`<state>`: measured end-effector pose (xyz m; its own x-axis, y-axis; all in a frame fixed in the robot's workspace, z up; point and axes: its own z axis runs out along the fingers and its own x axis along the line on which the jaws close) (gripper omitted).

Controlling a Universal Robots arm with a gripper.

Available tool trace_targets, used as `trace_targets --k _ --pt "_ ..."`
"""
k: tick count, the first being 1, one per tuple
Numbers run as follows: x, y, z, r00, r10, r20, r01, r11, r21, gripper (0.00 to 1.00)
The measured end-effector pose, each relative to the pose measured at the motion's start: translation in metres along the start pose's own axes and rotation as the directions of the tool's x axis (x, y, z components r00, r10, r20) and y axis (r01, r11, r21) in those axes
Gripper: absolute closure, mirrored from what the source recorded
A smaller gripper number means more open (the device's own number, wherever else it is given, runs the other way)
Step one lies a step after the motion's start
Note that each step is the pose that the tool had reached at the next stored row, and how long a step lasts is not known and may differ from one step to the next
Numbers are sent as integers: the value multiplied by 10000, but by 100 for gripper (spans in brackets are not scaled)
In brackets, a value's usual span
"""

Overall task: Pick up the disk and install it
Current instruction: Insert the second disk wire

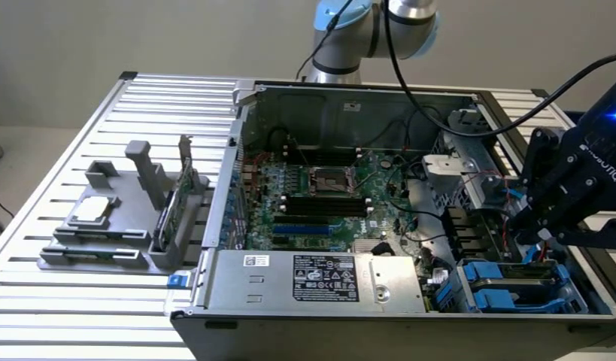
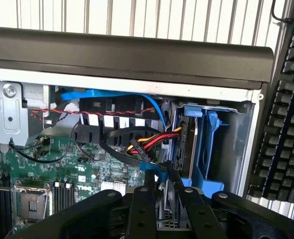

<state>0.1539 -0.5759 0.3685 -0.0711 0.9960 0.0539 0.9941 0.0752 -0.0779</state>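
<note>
While our pincer (image 2: 159,196) sits part open, with no disk in its grip | pincer above blue drive bay (image 1: 518,289), case (image 1: 388,331) corner at exterior view's right | keep it level, clear of cables (image 2: 147,142).

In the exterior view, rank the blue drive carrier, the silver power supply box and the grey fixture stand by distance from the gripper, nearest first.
1. Blue drive carrier, just below the gripper, at the exterior view's right.
2. Silver power supply box, along the case's front edge.
3. Grey fixture stand, outside the case, far at the exterior view's left.
</note>
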Motion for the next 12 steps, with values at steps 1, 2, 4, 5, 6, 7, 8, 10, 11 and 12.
trace_targets --k 1,2,4,5,6,7,8,10,11,12 --pt "0 0 3 10000 0 0 0 10000 -7 74" --pt "1 1 6 10000 0 0 0 10000 -14 74" --pt "2 2 12 10000 -1 1 1 10000 -27 74" --pt "3 2 15 10000 -2 0 2 10000 -33 76" --pt "4 2 16 10000 -2 2 2 10000 -38 83" --pt "5 2 18 10000 -2 3 2 10000 -44 83" --pt "5 3 20 10000 -2 3 2 10000 -49 84" --pt "5 3 23 10000 -3 6 3 10000 -65 84" --pt "5 3 25 10000 -4 7 4 10000 -81 84" --pt "5 1 28 10000 -4 6 4 10000 -99 84"
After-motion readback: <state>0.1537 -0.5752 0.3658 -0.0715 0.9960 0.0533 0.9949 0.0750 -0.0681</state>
